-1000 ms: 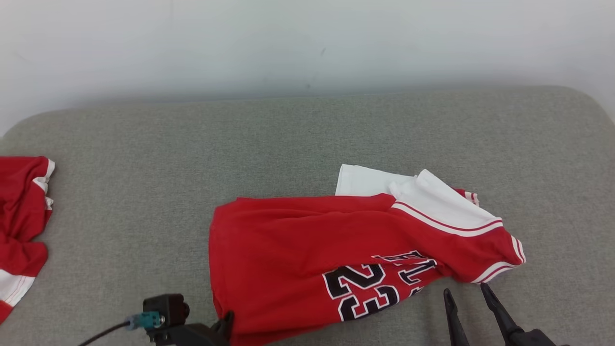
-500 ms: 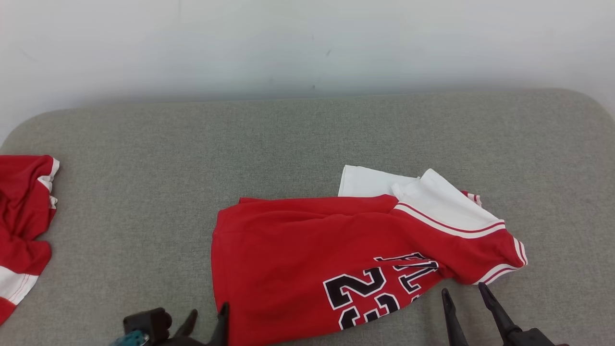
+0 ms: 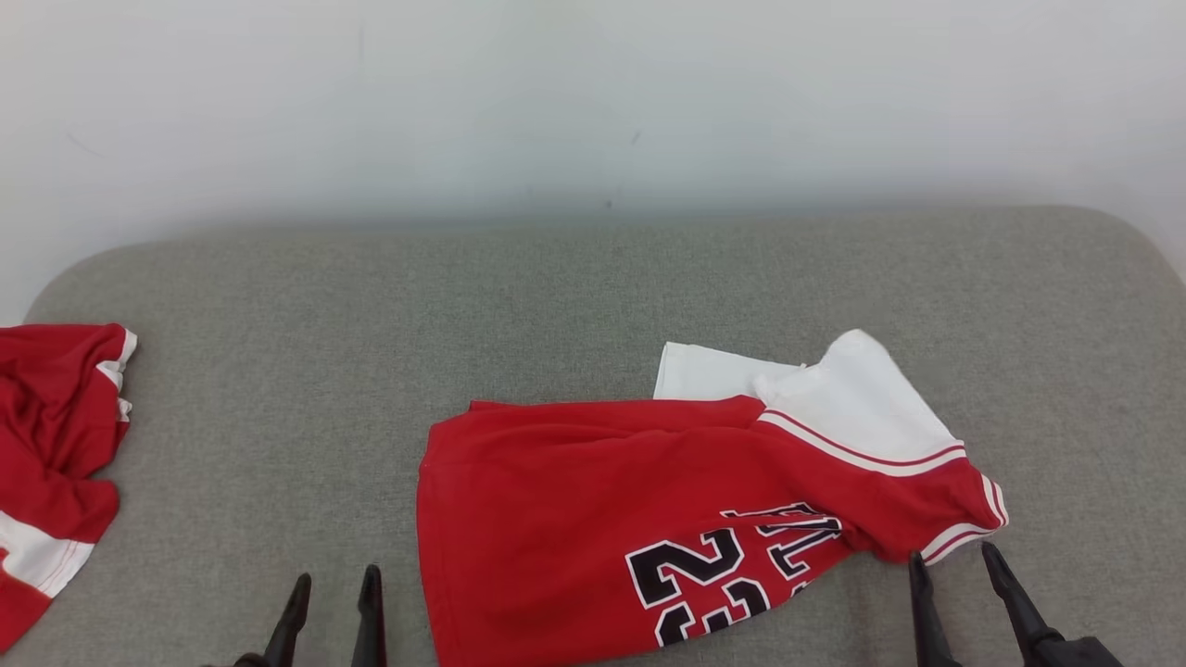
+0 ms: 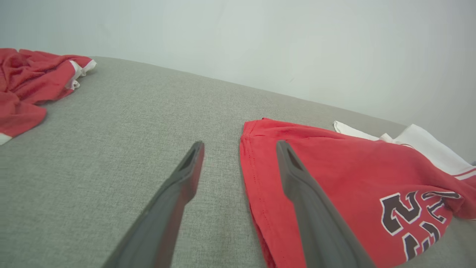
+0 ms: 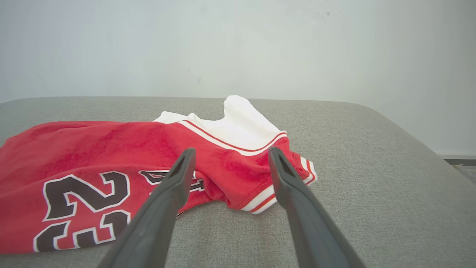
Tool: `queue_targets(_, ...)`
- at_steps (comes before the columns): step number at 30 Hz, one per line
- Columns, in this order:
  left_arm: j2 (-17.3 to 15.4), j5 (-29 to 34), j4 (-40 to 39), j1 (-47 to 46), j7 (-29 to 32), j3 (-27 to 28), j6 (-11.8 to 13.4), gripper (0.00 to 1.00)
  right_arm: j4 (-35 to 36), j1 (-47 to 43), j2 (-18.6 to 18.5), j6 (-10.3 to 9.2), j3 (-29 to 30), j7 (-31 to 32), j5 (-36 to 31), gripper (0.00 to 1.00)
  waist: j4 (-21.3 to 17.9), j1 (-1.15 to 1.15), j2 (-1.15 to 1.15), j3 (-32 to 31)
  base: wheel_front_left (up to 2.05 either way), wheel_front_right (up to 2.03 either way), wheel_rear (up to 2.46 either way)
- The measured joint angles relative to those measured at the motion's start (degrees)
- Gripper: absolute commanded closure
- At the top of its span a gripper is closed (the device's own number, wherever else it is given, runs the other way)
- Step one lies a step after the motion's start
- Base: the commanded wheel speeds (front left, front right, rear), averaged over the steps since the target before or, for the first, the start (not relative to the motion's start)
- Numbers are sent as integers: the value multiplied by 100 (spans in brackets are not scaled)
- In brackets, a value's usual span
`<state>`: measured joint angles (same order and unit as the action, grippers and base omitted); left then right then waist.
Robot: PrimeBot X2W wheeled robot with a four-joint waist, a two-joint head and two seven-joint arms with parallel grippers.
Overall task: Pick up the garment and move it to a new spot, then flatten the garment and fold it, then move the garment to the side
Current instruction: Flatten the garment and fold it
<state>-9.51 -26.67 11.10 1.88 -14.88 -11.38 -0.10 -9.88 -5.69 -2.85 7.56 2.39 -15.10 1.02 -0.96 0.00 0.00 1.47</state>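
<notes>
The garment (image 3: pixel 593 519) is a red jersey with a white top panel and a black "23", lying partly folded on the grey cushion (image 3: pixel 593 287). My left gripper (image 3: pixel 335 579) stands open just left of its near-left hem, holding nothing. In the left wrist view the gripper (image 4: pixel 241 145) points along that hem, its right finger over the garment (image 4: pixel 342 175). My right gripper (image 3: pixel 952 554) is open just in front of the striped sleeve end. The right wrist view shows that gripper (image 5: pixel 231 150) empty, framing the sleeve of the garment (image 5: pixel 85 149).
A second red and white garment (image 3: pixel 51 445) lies crumpled at the cushion's far left edge, also seen as a red heap (image 4: pixel 33 74) in the left wrist view. A pale wall (image 3: pixel 593 102) stands behind the cushion. The cushion's right corner (image 5: pixel 409 149) rounds off.
My left gripper has opened, let go of the jersey's near-left corner and drawn off to the left. The camera has shifted a little. The right gripper stays open.
</notes>
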Motion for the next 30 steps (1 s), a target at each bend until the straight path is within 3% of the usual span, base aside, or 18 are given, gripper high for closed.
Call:
queue_targets(15,310,1092,-536,791,-16,964,-597,0,25,-194,0,0,191,3,0,0,59,0,0,-279,0,0,0)
queue_targets(30,499,1270,-407,862,-16,1368,-704,0,1,-270,0,0,-103,21,-160,0,78,0,0,-243,0,0,0)
